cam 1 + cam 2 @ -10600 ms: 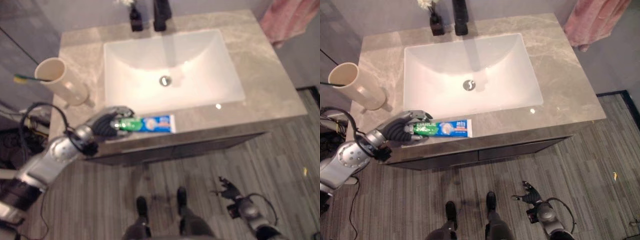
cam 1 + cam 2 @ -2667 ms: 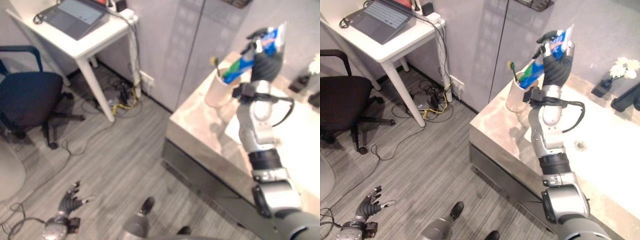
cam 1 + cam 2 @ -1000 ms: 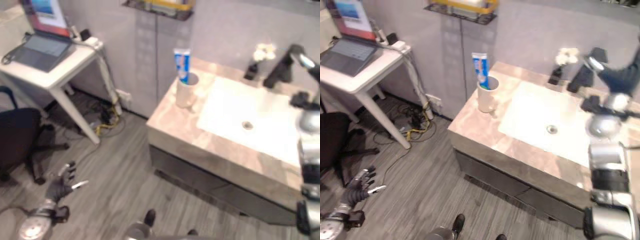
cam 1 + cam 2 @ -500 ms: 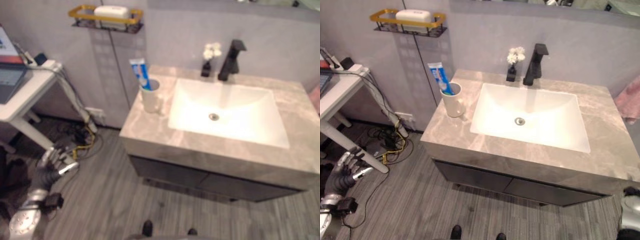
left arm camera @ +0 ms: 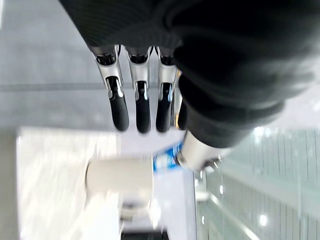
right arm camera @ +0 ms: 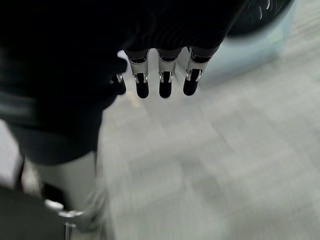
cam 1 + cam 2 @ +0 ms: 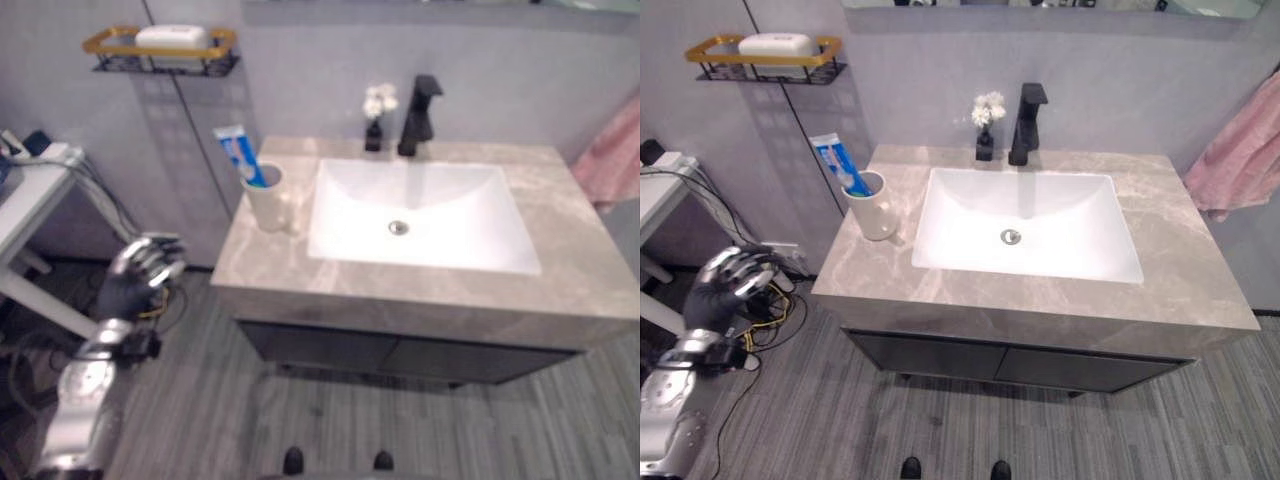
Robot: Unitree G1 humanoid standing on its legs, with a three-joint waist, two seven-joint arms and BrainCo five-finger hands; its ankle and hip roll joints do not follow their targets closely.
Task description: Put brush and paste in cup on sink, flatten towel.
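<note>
Now the grey marble surface [image 7: 940,285] carries the cream cup [image 7: 873,213] holding blue toothpaste tube [image 7: 832,160]; pink towel [image 7: 1243,160] hangs beside. Since earlier, both robot hands, left [image 7: 725,285] and right [image 6: 160,75], are empty.

silver-grey arm, dark ribbed hand [image 7: 720,285] cover

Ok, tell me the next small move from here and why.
Probably turn toward the pink towel hanging past the counter's right end and bring a hand up to it. The toothpaste already stands in the cup on the counter by the sink, the left hand is raised and free beside the counter's left end, and the towel looks bunched, not flat.
</note>
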